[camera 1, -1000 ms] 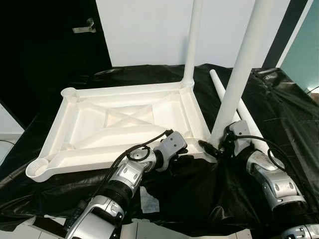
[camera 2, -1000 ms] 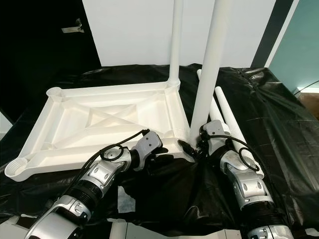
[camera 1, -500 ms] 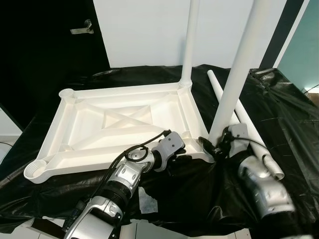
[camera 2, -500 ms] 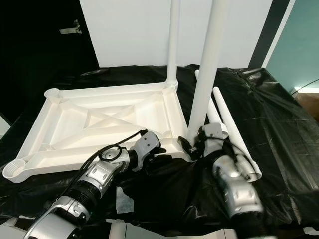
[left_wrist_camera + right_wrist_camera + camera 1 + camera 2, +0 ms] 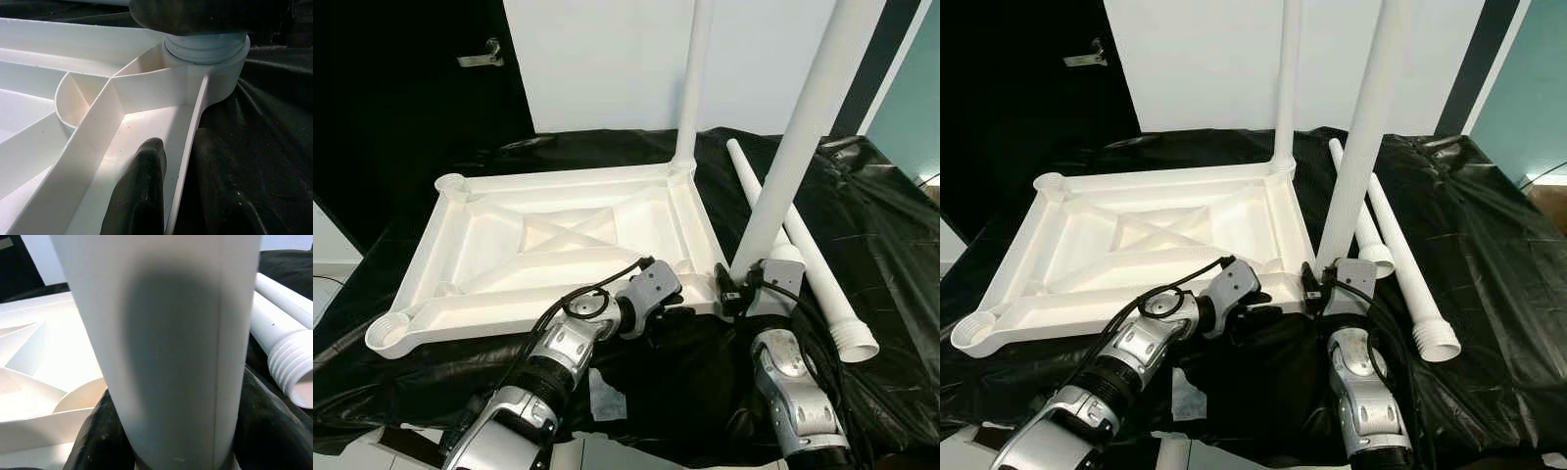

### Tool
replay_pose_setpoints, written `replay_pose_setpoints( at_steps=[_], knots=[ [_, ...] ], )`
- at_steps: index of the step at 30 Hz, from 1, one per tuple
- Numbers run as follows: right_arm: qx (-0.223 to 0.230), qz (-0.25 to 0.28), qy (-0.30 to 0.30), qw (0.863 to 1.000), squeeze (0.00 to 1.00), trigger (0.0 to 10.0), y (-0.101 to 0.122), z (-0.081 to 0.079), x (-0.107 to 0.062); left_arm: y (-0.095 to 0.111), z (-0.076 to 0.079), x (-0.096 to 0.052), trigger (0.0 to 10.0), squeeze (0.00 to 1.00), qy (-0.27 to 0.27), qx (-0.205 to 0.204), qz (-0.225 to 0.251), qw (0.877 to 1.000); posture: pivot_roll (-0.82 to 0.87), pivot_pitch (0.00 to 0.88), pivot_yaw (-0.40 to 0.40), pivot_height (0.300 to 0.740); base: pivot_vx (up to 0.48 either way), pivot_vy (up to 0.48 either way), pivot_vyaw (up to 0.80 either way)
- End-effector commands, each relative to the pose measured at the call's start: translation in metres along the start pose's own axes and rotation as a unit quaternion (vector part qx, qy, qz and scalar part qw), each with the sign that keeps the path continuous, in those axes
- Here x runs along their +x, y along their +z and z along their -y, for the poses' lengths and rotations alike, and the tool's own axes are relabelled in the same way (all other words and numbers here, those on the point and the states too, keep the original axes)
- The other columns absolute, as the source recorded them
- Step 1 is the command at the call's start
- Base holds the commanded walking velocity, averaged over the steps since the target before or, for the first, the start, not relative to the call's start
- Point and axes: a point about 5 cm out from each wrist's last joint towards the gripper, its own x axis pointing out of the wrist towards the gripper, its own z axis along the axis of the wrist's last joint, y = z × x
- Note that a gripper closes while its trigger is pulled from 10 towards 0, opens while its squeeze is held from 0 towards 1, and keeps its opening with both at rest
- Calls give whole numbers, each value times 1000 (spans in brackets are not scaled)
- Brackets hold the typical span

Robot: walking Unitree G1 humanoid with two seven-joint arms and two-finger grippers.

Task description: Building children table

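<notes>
Right gripper (image 5: 736, 290) clamps the tall white plastic leg (image 5: 790, 162) at lower right, while left gripper (image 5: 178, 196) pinches the upturned white plastic tabletop's (image 5: 489, 235) rim.

We see our left gripper (image 5: 674, 315) pinched closed at centre frame, our right gripper (image 5: 736, 291) clamped closed beside it.

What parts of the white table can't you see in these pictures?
- Tops of the two standing legs, far and near: cut off by the upper edge in both eye views.
- Joint where the near leg meets the tabletop: hidden behind the right end effector in the eye views.
- The tabletop's flat side: it faces down onto the black sheet.
- Threads in the empty corner sockets: too small.
</notes>
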Motion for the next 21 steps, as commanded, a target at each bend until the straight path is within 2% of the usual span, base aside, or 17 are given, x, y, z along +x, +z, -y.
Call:
replay_pose_setpoints(
  at_steps=[1, 2, 4, 7, 8, 9, 10, 11, 12, 16, 21],
  knots=[
    [-25, -12, -46, 999, 184, 10000, -4, 14, 1, -50, 27, 3, 10000, 0, -57, -70, -88, 992, -43, 0, -9, 740, 0, 0, 0],
    [-20, -7, -34, 999, 1000, 10000, -2, 12, 3, -50, 27, 3, 10000, 0, -57, -69, -88, 992, -43, 0, -9, 740, 0, 0, 0],
    [-14, -1, 2, 1000, 1000, 10000, 1, 8, 6, -51, 27, 2, 10000, 0, -57, -69, -90, 992, -47, 0, -9, 740, 0, 0, 0],
    [-13, 1, 21, 1000, 1000, 10000, 2, 6, 7, -52, 27, 2, 10000, 0, -57, -69, -90, 992, -47, 0, -9, 740, 0, 0, 0],
    [-17, 7, 48, 999, 537, 10000, 4, 4, 8, -52, 28, 2, 10000, 0, -57, -69, -91, 992, -49, 0, -9, 740, 0, 0, 0],
    [-20, 5, 88, 996, 0, 10000, 5, 1, 9, -53, 28, 1, 10000, 0, -58, -69, -93, 992, -50, 0, -11, 740, 0, 0, 0],
    [-20, 5, 88, 996, 0, 10000, 5, 1, 9, -53, 28, 1, 10000, 0, -58, -69, -93, 992, -50, 0, -11, 740, 0, 0, 0],
    [-17, 3, 140, 990, 0, 10000, 8, 4, 12, -53, 28, 2, 10000, 0, -59, -69, -94, 991, -49, 0, -11, 740, 0, 0, 0],
    [-22, 4, 155, 988, 0, 10000, 10, 7, 14, -53, 29, 2, 10000, 0, -59, -70, -93, 991, -48, 0, -14, 740, 0, 0, 0],
    [-27, 2, 176, 984, 0, 10000, 13, 12, 16, -53, 29, 2, 10000, 0, -59, -70, -92, 991, -48, 0, -16, 740, 0, 0, 0],
    [-36, -23, 261, 964, 0, 10000, 18, 17, 20, -54, 32, 2, 10000, 0, -61, -72, -92, 991, -48, 0, -16, 740, 0, 0, 0]
  ],
)
